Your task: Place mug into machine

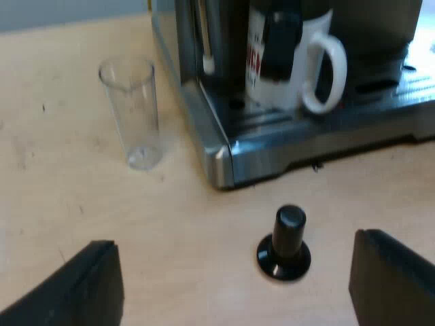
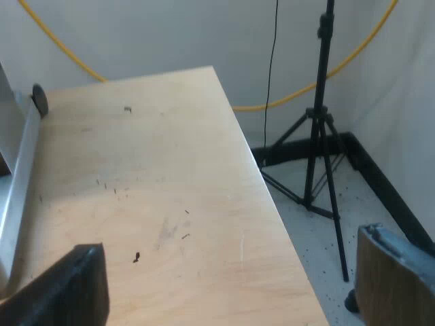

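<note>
A white mug [image 1: 299,64] with red and black print stands upright on the drip tray [image 1: 380,102] of the steel espresso machine [image 1: 224,146], its handle turned outward. My left gripper [image 1: 234,285] hovers open above the wooden table [image 1: 81,197], short of the machine, with nothing between its fingers [image 1: 75,288]. A tamper with a black knob [image 1: 285,243] stands on the table between the gripper and the machine's corner. My right gripper [image 2: 234,292] is open over the bare wooden table [image 2: 156,190] near its edge, holding nothing.
A clear measuring glass [image 1: 134,112] stands upright on the table beside the machine. In the right wrist view the machine's steel edge [image 2: 17,183] borders the table, and beyond the table's edge a black tripod [image 2: 319,129] stands on the floor with a yellow cable [image 2: 61,47] along the wall.
</note>
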You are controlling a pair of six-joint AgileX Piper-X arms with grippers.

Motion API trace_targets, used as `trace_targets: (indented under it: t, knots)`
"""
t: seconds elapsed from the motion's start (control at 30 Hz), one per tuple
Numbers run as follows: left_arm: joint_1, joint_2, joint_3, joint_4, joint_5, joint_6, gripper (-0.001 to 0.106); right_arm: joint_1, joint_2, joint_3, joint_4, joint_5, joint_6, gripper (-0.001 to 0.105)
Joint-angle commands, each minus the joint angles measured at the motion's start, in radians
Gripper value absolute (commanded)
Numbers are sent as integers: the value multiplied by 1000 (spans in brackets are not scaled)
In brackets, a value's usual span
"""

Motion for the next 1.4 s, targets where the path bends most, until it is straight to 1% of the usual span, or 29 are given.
trace_targets:
  t: [0.03, 0.27, 0.97, 1.1, 1.27, 1.4]
  knots:
    - [2, -138, -3, -38, -9, -12, 70, -6, -40, 9, 1, -10, -1, 75]
    - [2, -138, 40, -33, -9, -12, 70, -6, -39, 40, 8, -10, -1, 75]
    - [5, -138, 39, -34, -9, -12, 70, -6, -40, 40, 8, 0, -1, 75]
    - [45, -138, 39, -34, -9, -12, 70, -6, -40, 40, 8, 0, -1, 75]
    - [123, -138, 39, -34, -9, -12, 70, -6, -40, 40, 8, 5, -1, 75]
    - [128, -138, 39, -34, -9, -12, 70, -6, -40, 40, 8, 7, -1, 75]
